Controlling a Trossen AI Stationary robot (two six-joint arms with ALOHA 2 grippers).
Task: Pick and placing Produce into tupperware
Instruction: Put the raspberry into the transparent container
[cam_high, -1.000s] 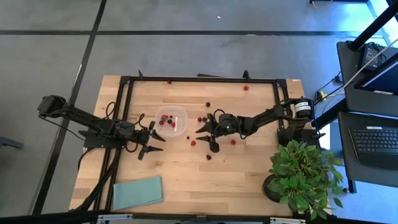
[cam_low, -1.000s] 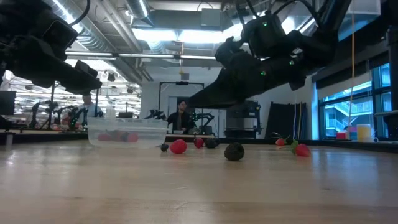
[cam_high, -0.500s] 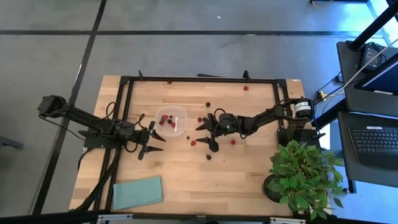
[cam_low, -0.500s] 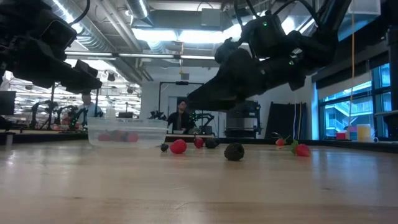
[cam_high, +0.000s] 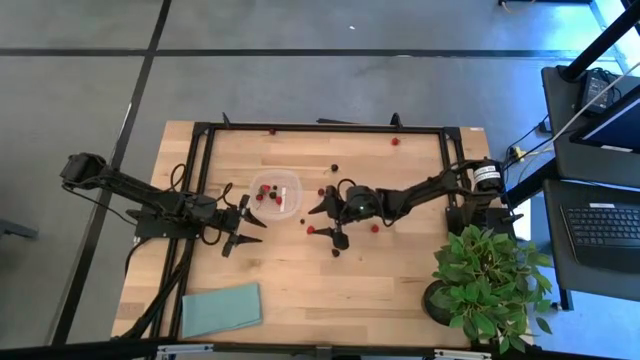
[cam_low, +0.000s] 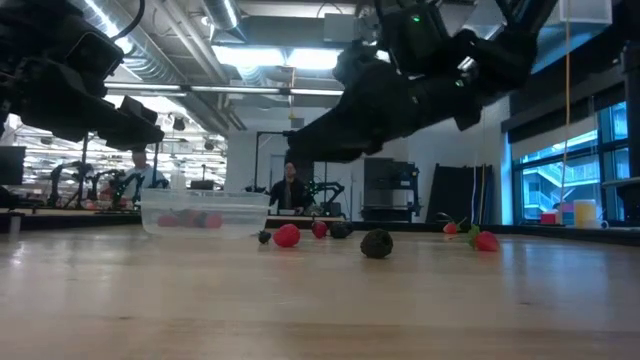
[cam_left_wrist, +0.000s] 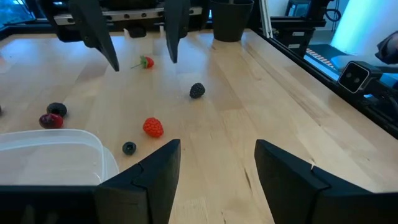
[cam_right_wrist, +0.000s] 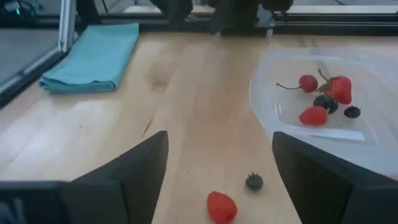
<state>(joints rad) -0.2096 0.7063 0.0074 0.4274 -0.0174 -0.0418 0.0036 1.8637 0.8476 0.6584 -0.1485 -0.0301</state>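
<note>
High view: right hand (cam_high: 327, 222) open above raspberry (cam_high: 311, 229), beside tupperware (cam_high: 277, 194).

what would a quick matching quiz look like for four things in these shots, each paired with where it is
Things:
1. teal cloth
2. potted plant
3. tupperware
4. right gripper

Places:
A. between the two grippers, berries inside
B. near left corner of the table
C. open above the loose red raspberry
D. near right corner of the table

Pairs: 1-B, 2-D, 3-A, 4-C
</note>
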